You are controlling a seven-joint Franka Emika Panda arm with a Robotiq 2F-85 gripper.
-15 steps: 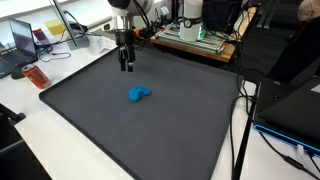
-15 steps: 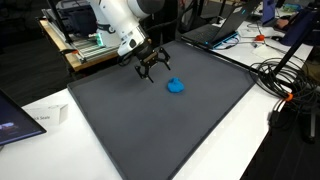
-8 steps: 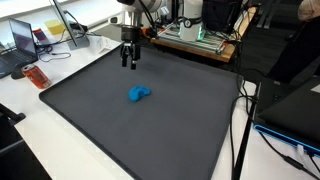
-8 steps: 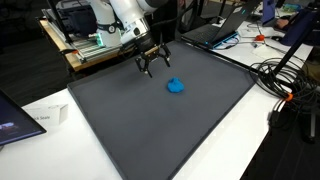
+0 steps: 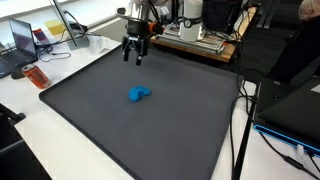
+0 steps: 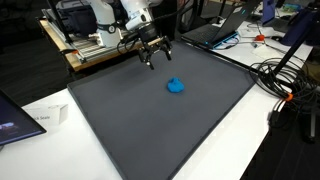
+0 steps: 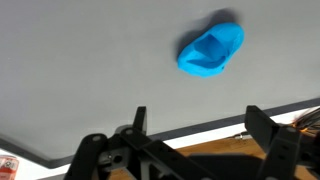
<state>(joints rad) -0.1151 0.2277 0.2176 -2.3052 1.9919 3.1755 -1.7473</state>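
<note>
Blue squishy-looking lump sits pretty much alone near the middle of the dark grey mat, a bit toward the far side in both exterior views, and nothing is touching it. The gripper hangs over the back part of the mat, near the far edge, well apart from the blue lump, with its jaws spread wide and nothing between them. In an exterior view the gripper looks tilted rather than pointing straight down. The wrist view shows the two fingers poking up from the bottom, with the blue lump above and a bit right of them on bare mat. Off the mat, there's an orange thing on the white table, plus a laptop and some cables.
</note>
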